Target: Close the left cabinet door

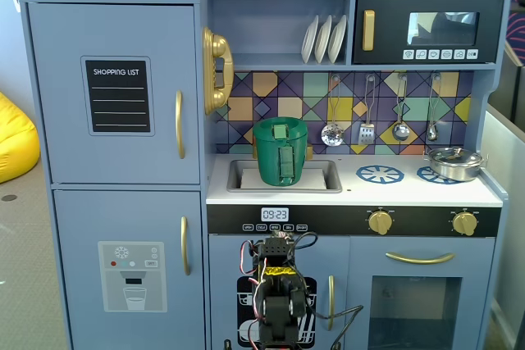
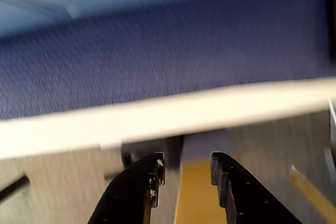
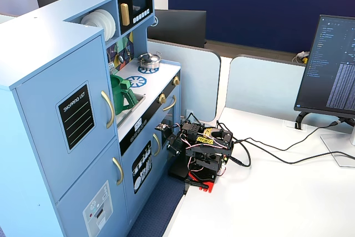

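Observation:
The left cabinet door (image 1: 115, 92) is a light-blue panel with a black "SHOPPING LIST" board (image 1: 119, 96) and a curved gold handle (image 1: 179, 125). It lies flush with the cabinet front in both fixed views; it also shows in the other fixed view (image 3: 66, 120). My arm (image 1: 279, 301) sits folded low in front of the kitchen, on the white table (image 3: 266, 192), well below and right of the door. My gripper (image 2: 186, 163) is open and empty, its black fingers (image 2: 149, 174) apart and pointing down toward the dark blue surface at the kitchen's base, away from the door.
Below the door is the blue door with the ice-dispenser panel (image 1: 131, 276). A gold phone (image 1: 216, 70) hangs beside the door's handle. A green pot (image 1: 280, 151) stands in the sink, a metal pan (image 1: 455, 161) on the hob. A monitor (image 3: 333, 70) and cables lie on the table.

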`<state>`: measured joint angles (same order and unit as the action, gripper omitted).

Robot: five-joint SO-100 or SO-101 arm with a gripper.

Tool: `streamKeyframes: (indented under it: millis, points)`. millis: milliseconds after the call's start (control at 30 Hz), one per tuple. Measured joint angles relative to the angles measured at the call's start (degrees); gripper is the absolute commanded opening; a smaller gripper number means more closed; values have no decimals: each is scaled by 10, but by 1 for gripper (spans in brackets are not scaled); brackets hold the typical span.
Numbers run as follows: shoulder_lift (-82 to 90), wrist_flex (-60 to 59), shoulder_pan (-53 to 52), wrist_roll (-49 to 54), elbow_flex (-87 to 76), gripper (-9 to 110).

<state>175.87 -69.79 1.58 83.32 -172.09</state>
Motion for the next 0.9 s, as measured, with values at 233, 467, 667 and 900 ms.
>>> streamKeyframes:
  millis: [233,467,667,900]
  points:
    - [60,-69,-22,9,1,0]
    - [66,-72,-22,25,1,2]
    - [66,-75,-21,34,1,3]
    - [66,-75,-21,34,1,4]
